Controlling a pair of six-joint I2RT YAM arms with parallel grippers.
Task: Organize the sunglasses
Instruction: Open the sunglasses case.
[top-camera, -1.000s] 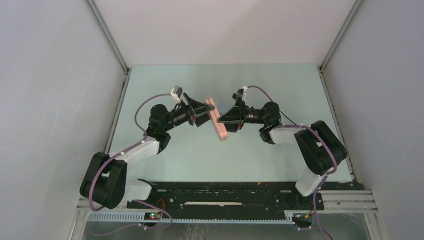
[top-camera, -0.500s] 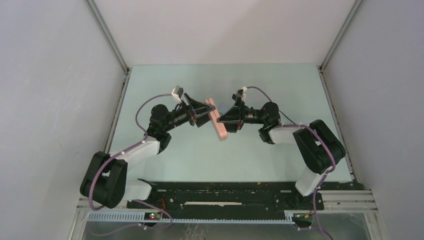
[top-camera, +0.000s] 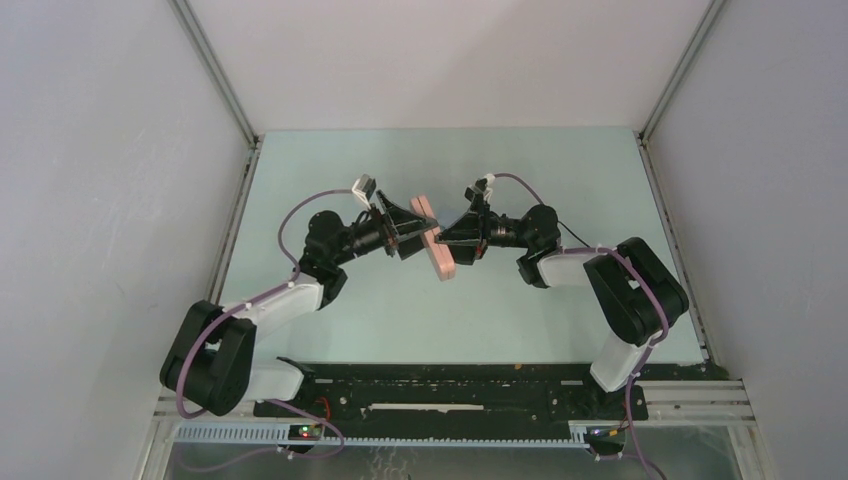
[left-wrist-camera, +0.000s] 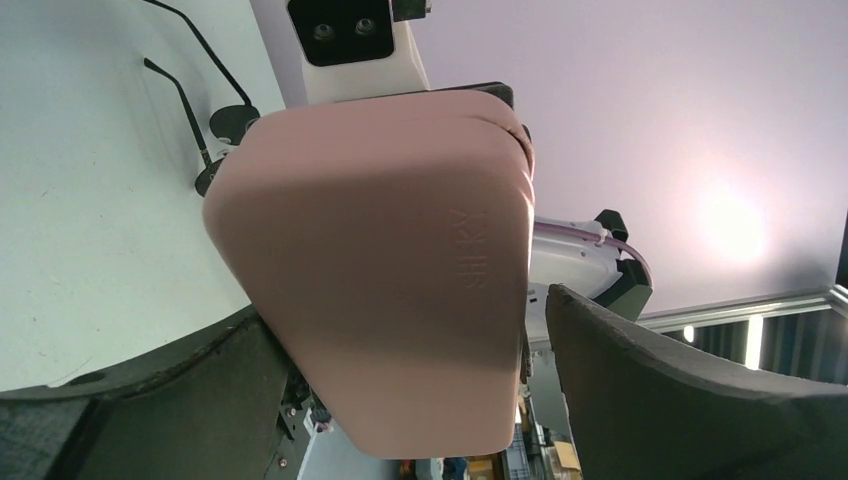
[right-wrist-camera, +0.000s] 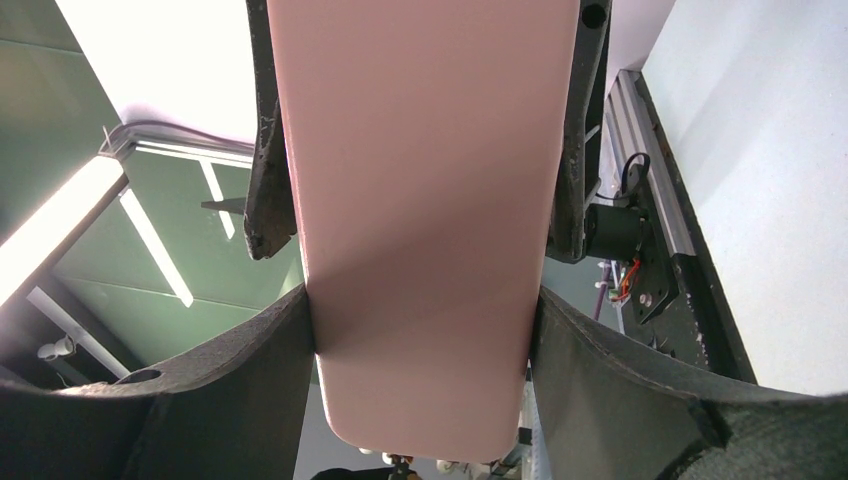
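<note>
A salmon-pink case hangs above the table's middle, tilted, with my right gripper shut on its long sides. In the right wrist view both pads press on the case and my right gripper holds it firmly. My left gripper stands open around the case's far end. In the left wrist view the case fills the space between the wide jaws of my left gripper, with a gap at the right finger. The sunglasses, thin and dark, lie on the table behind the case, partly hidden.
White walls close in the pale green table on three sides, with metal rails along its edges. A black mounting rail runs along the near edge between the arm bases.
My left arm has slid a little to the right, bringing its open jaws closer around the case's far end. The right arm and the case have stayed put.
</note>
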